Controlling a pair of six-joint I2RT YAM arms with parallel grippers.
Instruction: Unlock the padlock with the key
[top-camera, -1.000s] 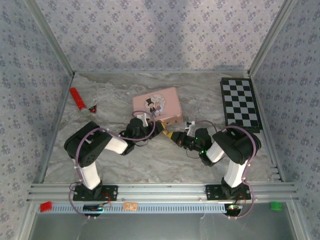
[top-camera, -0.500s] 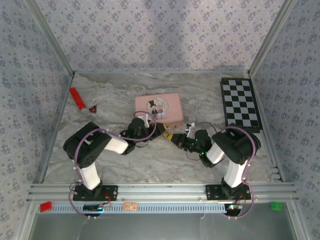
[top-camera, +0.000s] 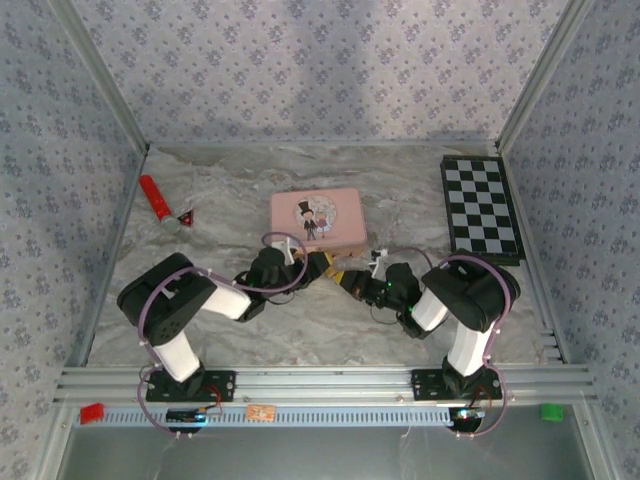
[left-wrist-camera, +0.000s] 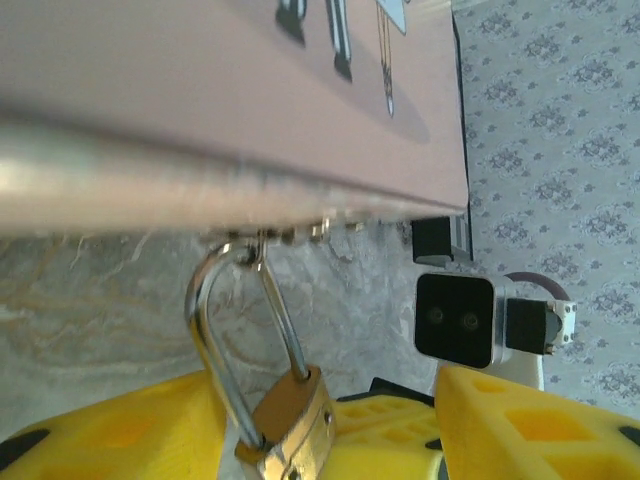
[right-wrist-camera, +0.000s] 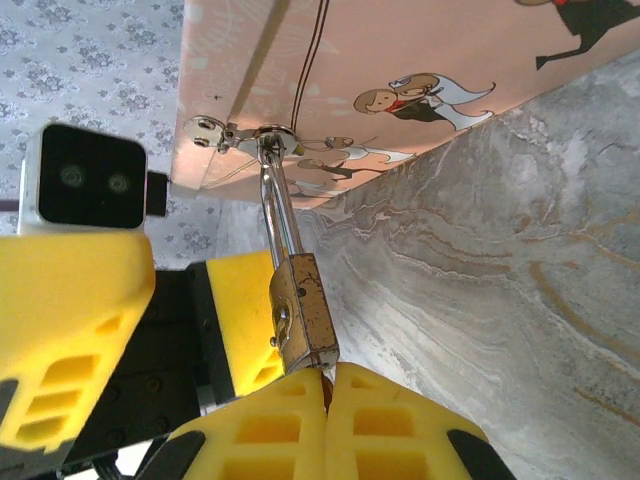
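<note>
Two-sided setup: padlock (right-wrist-camera: 300, 310) hangs from tin (right-wrist-camera: 400, 60) clasp (right-wrist-camera: 225, 132); left gripper (left-wrist-camera: 340, 430) spread around it, not holding it; right gripper (right-wrist-camera: 325, 400) pressed together underneath, can't tell if pinching key.

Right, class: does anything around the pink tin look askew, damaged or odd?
Nothing stands out. The pink tin lies flat on the table, the padlock hooked, apparently shut, through its clasp; nothing looks spilled or bent.

Padlock (right-wrist-camera: 300, 310) at near edge of tin (top-camera: 316, 218), btwn L pincer (top-camera: 317, 263) & R pincer (right-wrist-camera: 325, 395); chessboard (top-camera: 480, 208) far right.
</note>
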